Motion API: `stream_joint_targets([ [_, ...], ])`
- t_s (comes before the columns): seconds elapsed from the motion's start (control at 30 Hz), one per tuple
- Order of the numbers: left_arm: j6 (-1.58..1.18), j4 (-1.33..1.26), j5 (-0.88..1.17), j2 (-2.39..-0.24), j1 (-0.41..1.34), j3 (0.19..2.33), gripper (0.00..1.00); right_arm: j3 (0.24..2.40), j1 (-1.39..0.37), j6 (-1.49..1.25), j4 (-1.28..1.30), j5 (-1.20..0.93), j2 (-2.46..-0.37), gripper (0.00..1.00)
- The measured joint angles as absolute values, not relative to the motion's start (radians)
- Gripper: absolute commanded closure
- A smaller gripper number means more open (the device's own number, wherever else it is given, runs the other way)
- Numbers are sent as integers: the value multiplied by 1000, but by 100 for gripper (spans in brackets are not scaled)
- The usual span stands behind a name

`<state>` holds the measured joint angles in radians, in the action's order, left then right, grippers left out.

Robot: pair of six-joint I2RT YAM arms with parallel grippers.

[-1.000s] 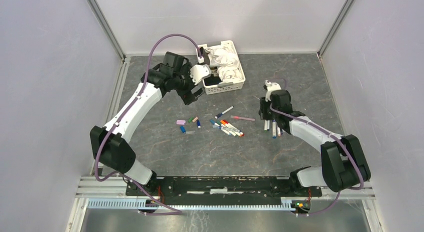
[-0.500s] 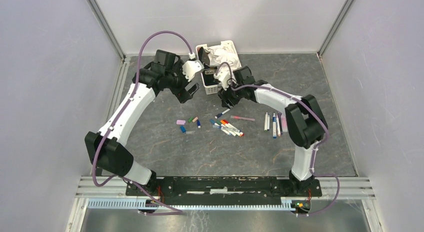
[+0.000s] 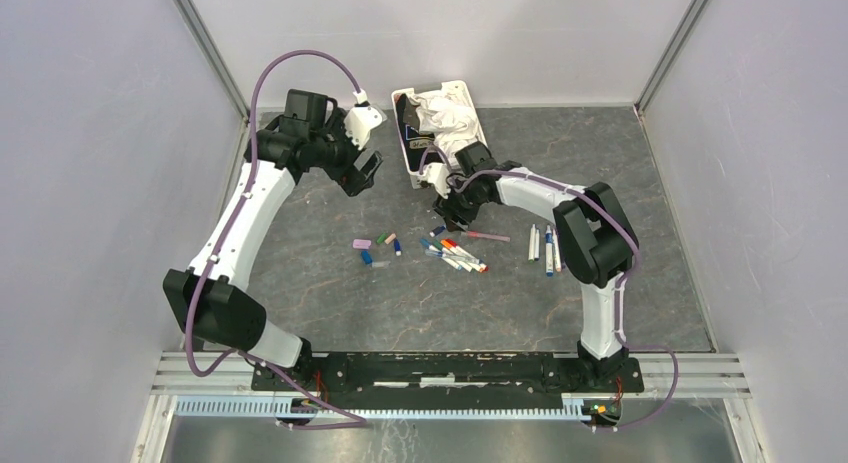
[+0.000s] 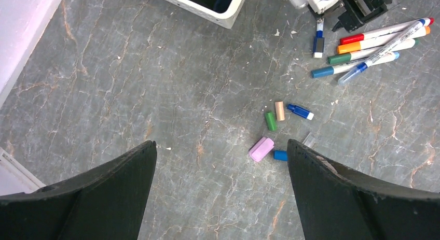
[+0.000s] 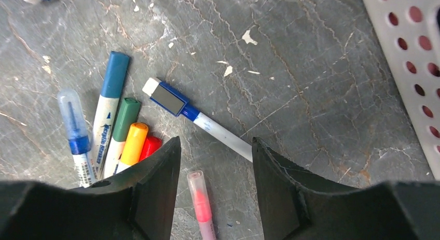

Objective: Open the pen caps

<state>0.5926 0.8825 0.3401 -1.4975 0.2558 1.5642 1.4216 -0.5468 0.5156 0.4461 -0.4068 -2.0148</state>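
Right wrist shows the right gripper (image 5: 215,145), fingers part open, gripping nothing, a pink pen (image 5: 200,205) lying on the table (image 5: 311,69) between them. Left gripper (image 4: 220,145) gapes wide, empty, above loose pen caps (image 4: 261,149) mid-table.

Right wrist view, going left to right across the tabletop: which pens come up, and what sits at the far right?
Clear-capped blue pen → blue-capped pen → green-capped pen → yellow-capped pen → red-capped pen → pink pen → white basket.
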Motion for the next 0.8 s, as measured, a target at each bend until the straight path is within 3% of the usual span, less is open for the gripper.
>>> stream_joint_targets([
  [0.3,593,891,346,-1497,256,1565,0,1420,-566,546,452,-352,-2046,57],
  [0.73,596,943,382,-1497,256,1565,0,1383,-576,510,410,-327,-2029,98],
  [0.8,607,954,398,-1498,256,1565,0,1368,-575,497,388,-319,-2020,100],
])
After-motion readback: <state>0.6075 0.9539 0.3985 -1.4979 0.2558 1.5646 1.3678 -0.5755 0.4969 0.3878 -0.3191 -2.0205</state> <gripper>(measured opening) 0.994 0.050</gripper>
